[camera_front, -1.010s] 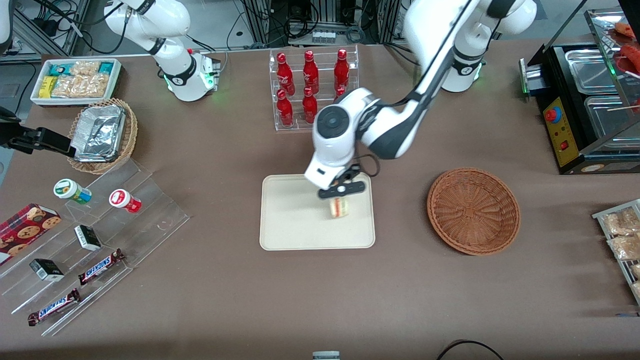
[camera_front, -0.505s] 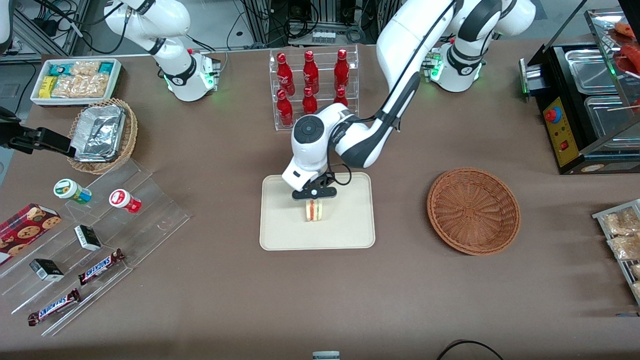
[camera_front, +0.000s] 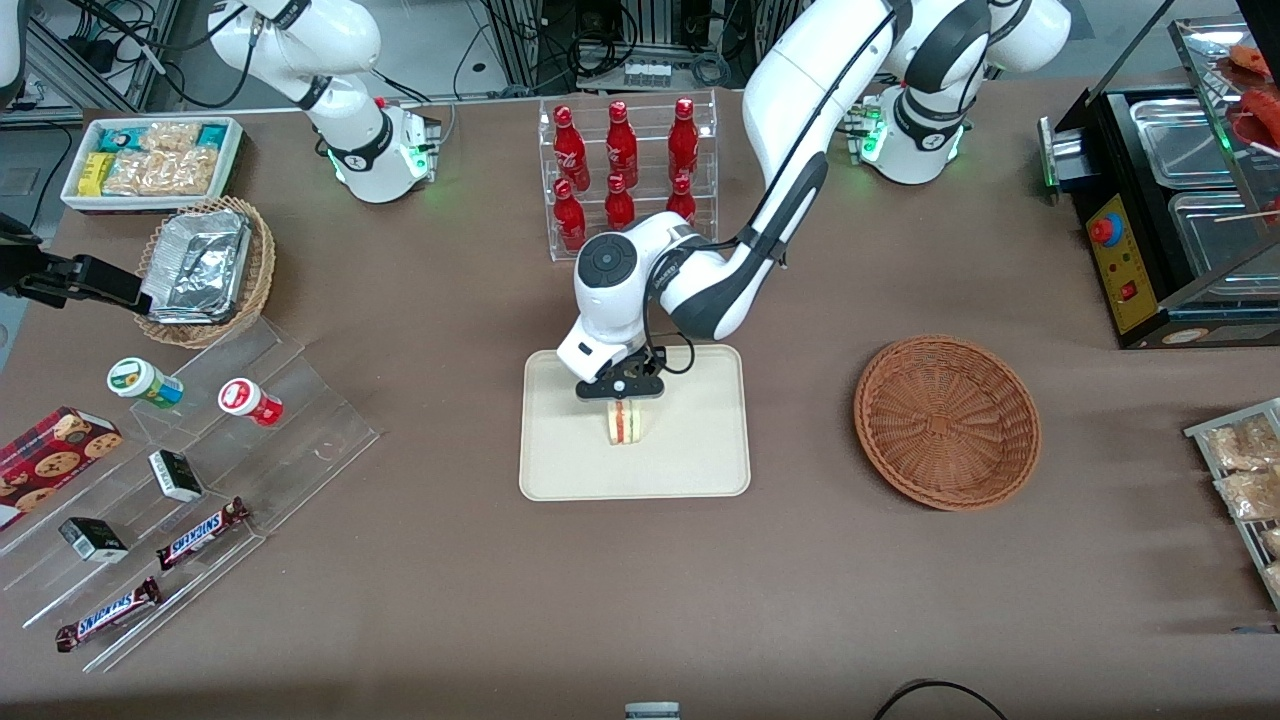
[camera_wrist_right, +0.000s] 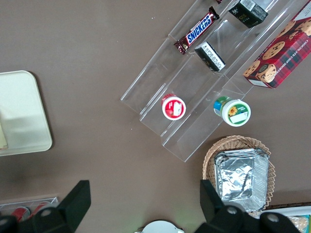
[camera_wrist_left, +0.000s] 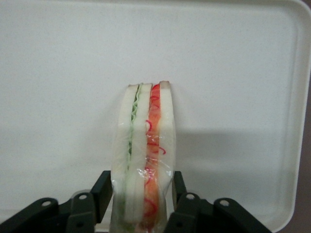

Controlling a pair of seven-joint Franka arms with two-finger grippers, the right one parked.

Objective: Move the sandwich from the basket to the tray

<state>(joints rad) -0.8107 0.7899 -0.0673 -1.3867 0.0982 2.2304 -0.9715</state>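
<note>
The sandwich (camera_wrist_left: 144,160) is being released between the two fingers (camera_wrist_left: 101,194) of the gripper (camera_front: 622,392), one bread face toward each, with its red and green cut edge turned up toward the wrist camera. Its long axis is seen running straight out from between the fingertips, across the line on which they close. It is seen near the middle of the tray (camera_front: 560,470), and its shadow is cast on the cream surface just beside it; whether its lower end is touching cannot be told. The release is judged to turn on this: once the fingers are spread sideways, the wedge is left standing on edge. The basket (camera_front: 946,421) is seen well apart, toward the working arm's end.
</note>
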